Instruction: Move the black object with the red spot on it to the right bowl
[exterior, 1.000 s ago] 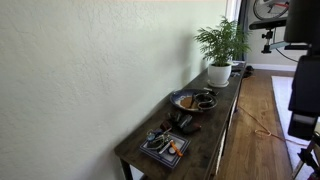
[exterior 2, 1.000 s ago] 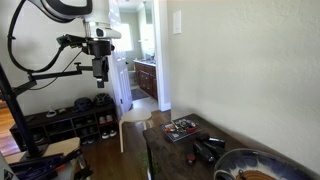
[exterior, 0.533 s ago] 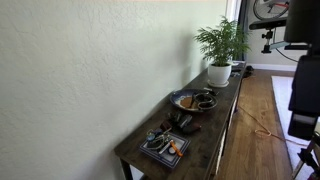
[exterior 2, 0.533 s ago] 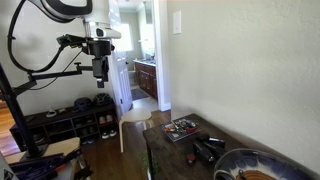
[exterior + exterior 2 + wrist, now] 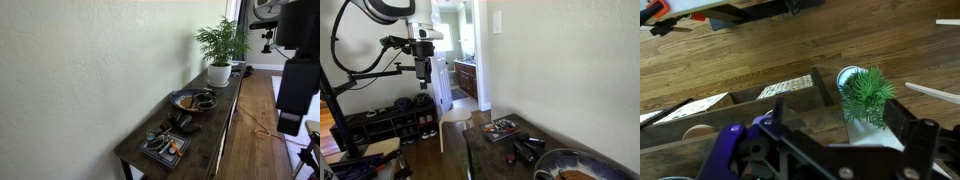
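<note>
The small black object [image 5: 182, 122] lies on the long dark table [image 5: 215, 140] between the square grey-blue tray [image 5: 163, 148] and the round dark bowl [image 5: 193, 100]. It also shows in an exterior view [image 5: 526, 149], between the tray [image 5: 502, 128] and the bowl [image 5: 570, 163]. Its red spot is visible. My gripper [image 5: 422, 72] hangs high in the air, far from the table, open and empty. In the wrist view its fingers [image 5: 845, 140] stand wide apart over a plant.
A green plant in a white pot [image 5: 220, 72] stands at the table's far end and another shows in the wrist view [image 5: 866, 98]. The bowl and the tray hold small items. A shoe rack [image 5: 390, 125] and a wooden floor [image 5: 258, 120] lie beside the table.
The arm's dark bulk at the right edge of an exterior view has shifted and now fills more of the frame. Nothing on the table has moved.
</note>
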You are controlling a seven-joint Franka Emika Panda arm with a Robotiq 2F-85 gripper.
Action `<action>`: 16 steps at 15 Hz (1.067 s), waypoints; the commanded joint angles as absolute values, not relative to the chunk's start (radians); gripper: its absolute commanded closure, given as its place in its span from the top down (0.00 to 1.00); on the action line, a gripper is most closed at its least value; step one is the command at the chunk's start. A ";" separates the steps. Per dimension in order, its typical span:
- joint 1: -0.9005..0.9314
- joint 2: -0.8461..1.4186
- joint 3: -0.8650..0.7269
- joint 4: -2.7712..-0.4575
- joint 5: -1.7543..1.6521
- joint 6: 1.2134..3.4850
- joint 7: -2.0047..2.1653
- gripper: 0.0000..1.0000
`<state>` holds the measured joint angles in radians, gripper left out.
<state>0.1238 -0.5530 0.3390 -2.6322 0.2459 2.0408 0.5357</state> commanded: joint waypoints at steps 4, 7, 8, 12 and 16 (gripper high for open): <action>0.052 -0.402 0.287 -2.580 0.137 2.134 0.533 1.00; 0.033 -0.328 0.263 -2.548 0.097 2.162 0.533 1.00; 0.025 -0.297 0.252 -2.534 0.084 2.176 0.534 1.00; 0.015 -0.208 0.208 -2.486 0.047 2.214 0.522 1.00; 0.037 -0.191 0.178 -2.481 0.040 2.209 0.524 1.00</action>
